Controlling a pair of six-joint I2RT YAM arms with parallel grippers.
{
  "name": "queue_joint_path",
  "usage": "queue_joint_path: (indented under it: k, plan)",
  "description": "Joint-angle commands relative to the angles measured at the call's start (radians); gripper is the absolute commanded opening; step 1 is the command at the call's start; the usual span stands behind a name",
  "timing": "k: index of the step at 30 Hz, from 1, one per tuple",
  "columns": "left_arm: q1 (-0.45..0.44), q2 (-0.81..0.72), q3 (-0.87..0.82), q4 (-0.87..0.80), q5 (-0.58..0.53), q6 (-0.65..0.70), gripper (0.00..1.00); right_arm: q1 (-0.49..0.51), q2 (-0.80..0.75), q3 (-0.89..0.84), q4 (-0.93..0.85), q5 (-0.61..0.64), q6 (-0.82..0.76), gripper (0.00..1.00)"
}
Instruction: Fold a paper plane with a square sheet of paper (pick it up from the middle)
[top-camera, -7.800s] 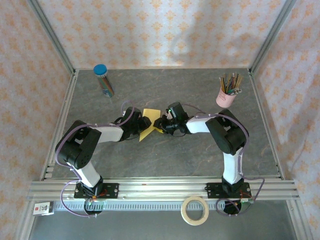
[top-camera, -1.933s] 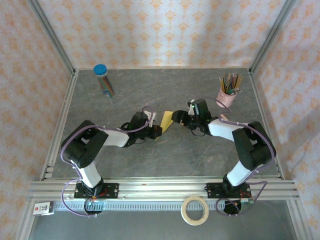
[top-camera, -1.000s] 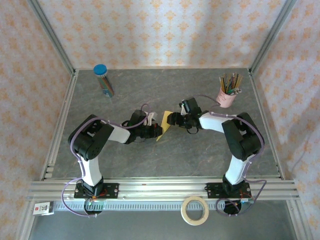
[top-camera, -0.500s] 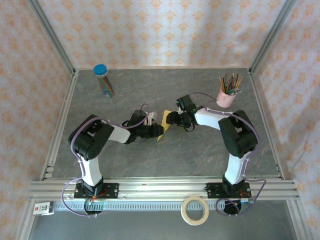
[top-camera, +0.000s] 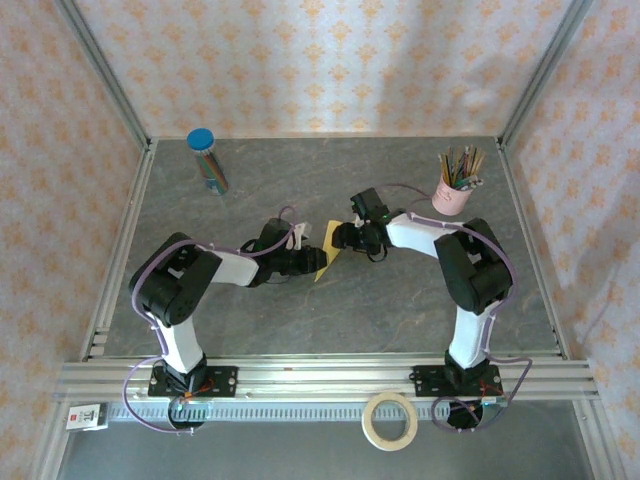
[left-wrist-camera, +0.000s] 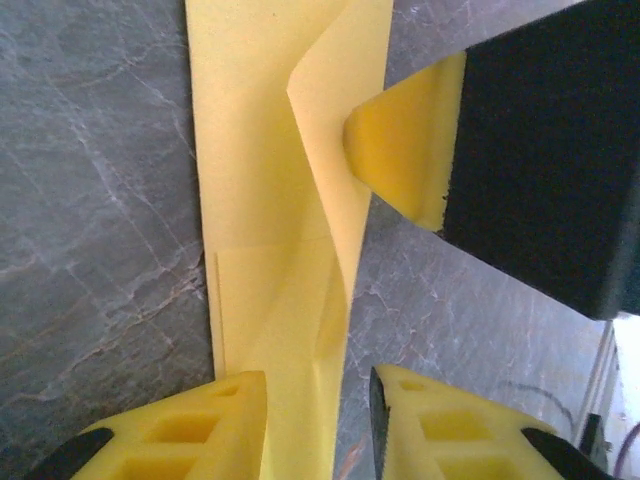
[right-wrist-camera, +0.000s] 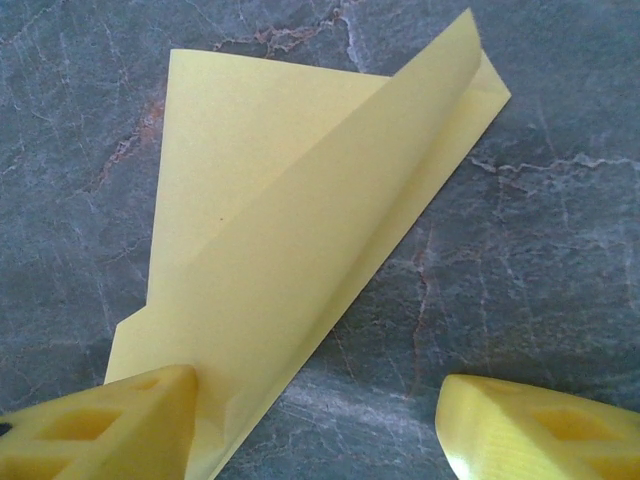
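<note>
The square sheet of paper (top-camera: 328, 252) lies mid-table, folded into a narrow, pointed yellow paper plane shape. My left gripper (top-camera: 312, 262) reaches it from the left. In the left wrist view the paper (left-wrist-camera: 270, 200) runs up between that gripper's (left-wrist-camera: 318, 385) parted jaws, against the left finger (left-wrist-camera: 190, 430) and apart from the right one. My right gripper (top-camera: 340, 238) comes in from the right, wide open. In the right wrist view a raised flap of the paper (right-wrist-camera: 300, 230) leans by its left finger (right-wrist-camera: 110, 435); the gripper (right-wrist-camera: 315, 390) holds nothing.
A blue-capped tube of pencils (top-camera: 207, 160) stands at the back left. A pink cup of pencils (top-camera: 455, 190) stands at the back right. A roll of tape (top-camera: 390, 420) rests on the near rail. Metal frame posts and patterned walls enclose the grey table (top-camera: 300, 320).
My left gripper's jaws have parted from their shut hold on the paper. My right gripper has edged left, closer to the paper. The paper has hardly moved.
</note>
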Motion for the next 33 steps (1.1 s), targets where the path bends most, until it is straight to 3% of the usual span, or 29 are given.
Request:
queue_joint_path:
  k: [1,14,33]
  plan:
    - [-0.016,-0.043,0.029,-0.056,-0.065,0.034,0.35,0.01,0.151,-0.025,0.105,0.055,-0.021,0.67]
    - [-0.059,-0.06,0.088,-0.2,-0.228,0.116,0.51,0.01,0.173,-0.013,0.087,0.059,-0.011,0.67]
    - [-0.084,0.028,0.154,-0.292,-0.271,0.181,0.52,0.01,0.178,-0.01,0.081,0.055,-0.01,0.67]
